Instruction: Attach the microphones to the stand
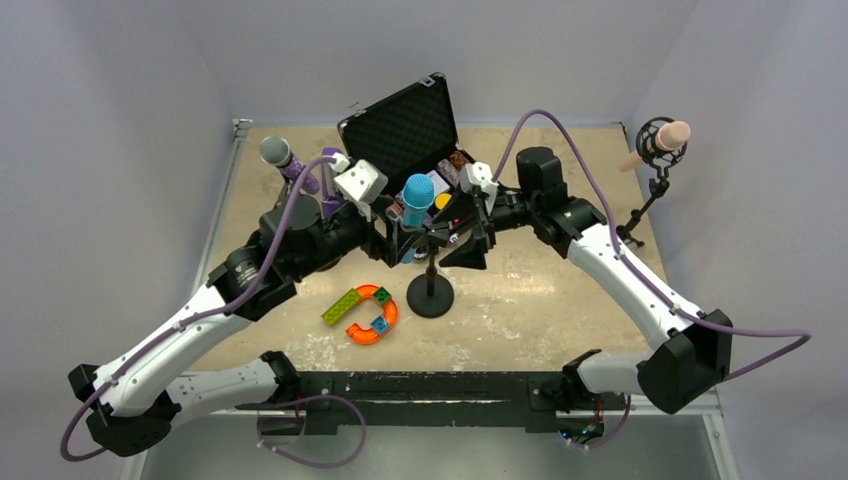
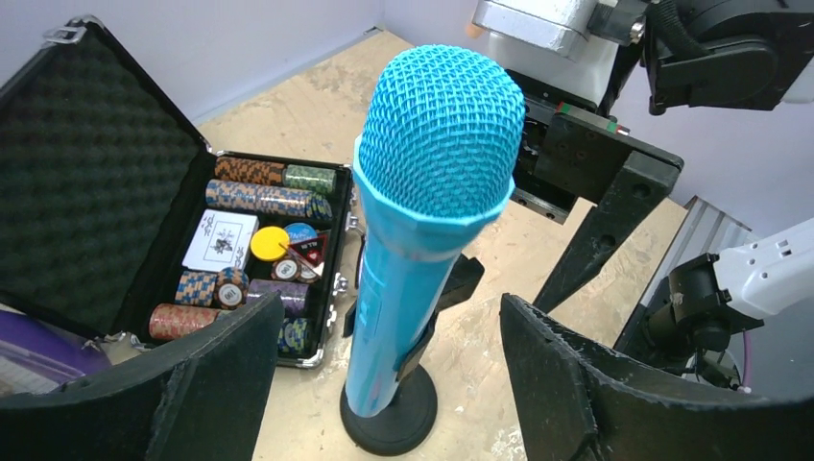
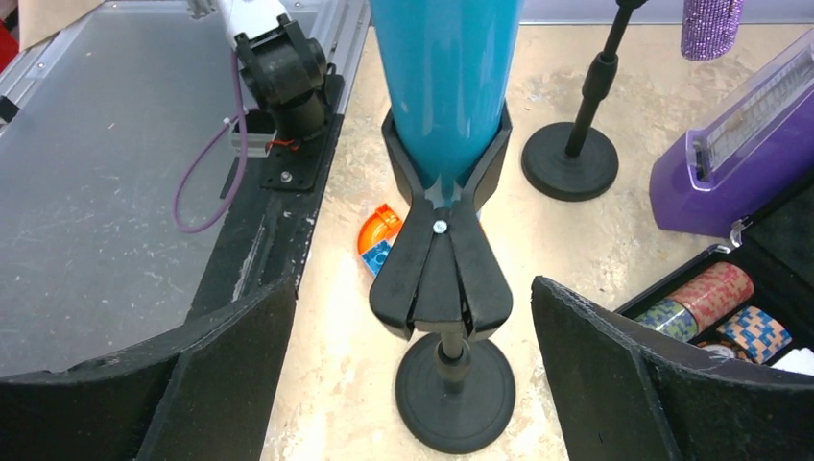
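From above I see the blue mic (image 1: 417, 197) at the middle of the table (image 1: 540, 300), seated on the stand (image 1: 431, 297) with its head up. This view also shows the pink mic (image 1: 672, 133) mounted at the far right, and the purple mic (image 1: 285, 158) with its silver head at the far left, near the open case (image 1: 405, 120). The left wrist view shows the blue mesh head from close and the chips (image 2: 259, 197) inside the case. Here the left pincer (image 2: 389, 312) is spread wide. The blue mic stands between its fingers (image 2: 206, 384), with free space on each side, touching neither. Its long axis is almost vertical, a little tilted, tail down in the clip (image 2: 456, 283). The right wrist view alone shows the clip from the front, its fork around the blue body, above the round base (image 3: 453, 389). The right pincer (image 3: 408, 288) is also wide apart, one finger at each side of the stand, nothing gripped. The head is cut off by the top of this frame. A purple box (image 3: 730, 154) stands at the right.
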`<state>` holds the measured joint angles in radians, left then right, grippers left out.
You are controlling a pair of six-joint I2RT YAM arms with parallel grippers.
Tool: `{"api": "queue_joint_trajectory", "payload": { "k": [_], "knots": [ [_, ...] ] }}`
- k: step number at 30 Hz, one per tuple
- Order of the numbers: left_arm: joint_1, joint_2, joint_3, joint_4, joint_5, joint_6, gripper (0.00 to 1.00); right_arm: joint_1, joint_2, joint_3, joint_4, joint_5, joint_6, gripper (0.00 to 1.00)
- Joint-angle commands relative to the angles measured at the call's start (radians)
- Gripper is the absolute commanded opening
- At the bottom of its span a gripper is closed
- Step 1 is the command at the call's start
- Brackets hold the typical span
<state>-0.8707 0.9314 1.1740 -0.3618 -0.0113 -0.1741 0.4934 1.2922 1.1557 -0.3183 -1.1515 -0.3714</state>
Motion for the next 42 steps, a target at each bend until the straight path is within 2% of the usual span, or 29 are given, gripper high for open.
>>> {"api": "queue_joint_trajectory", "payload": {
  "k": [1, 7, 14, 19, 25, 32, 38, 42],
  "knots": [
    [0.001, -0.081, -0.033, -0.021, -0.027, -0.009, 0.87, -0.022, -0.048, -0.043, 0.101, -0.045, 0.045, 0.97],
    [0.001, -0.241, -0.145, -0.083, -0.053, -0.024, 0.89, -0.086, -0.073, -0.208, 0.337, -0.065, 0.195, 0.99],
    [0.000, -0.468, -0.362, -0.100, -0.072, -0.112, 0.94, -0.089, -0.079, -0.363, 0.541, -0.118, 0.158, 0.99],
    [-0.001, -0.613, -0.475, -0.121, -0.096, -0.200, 0.97, -0.085, -0.029, -0.373, 0.597, -0.124, 0.127, 0.99],
    [-0.001, -0.678, -0.520, -0.207, -0.130, -0.283, 0.97, -0.060, 0.046, -0.383, 0.785, -0.074, 0.261, 0.96],
    [-0.001, -0.686, -0.526, -0.242, -0.127, -0.323, 0.98, 0.008, 0.116, -0.356, 0.820, -0.065, 0.268, 0.89],
    [-0.001, -0.693, -0.522, -0.259, -0.131, -0.319, 0.98, 0.020, 0.145, -0.383, 0.941, -0.093, 0.346, 0.77],
    [-0.001, -0.695, -0.525, -0.265, -0.134, -0.319, 0.98, 0.023, 0.163, -0.381, 0.944, -0.106, 0.342, 0.67]
  ]
}}
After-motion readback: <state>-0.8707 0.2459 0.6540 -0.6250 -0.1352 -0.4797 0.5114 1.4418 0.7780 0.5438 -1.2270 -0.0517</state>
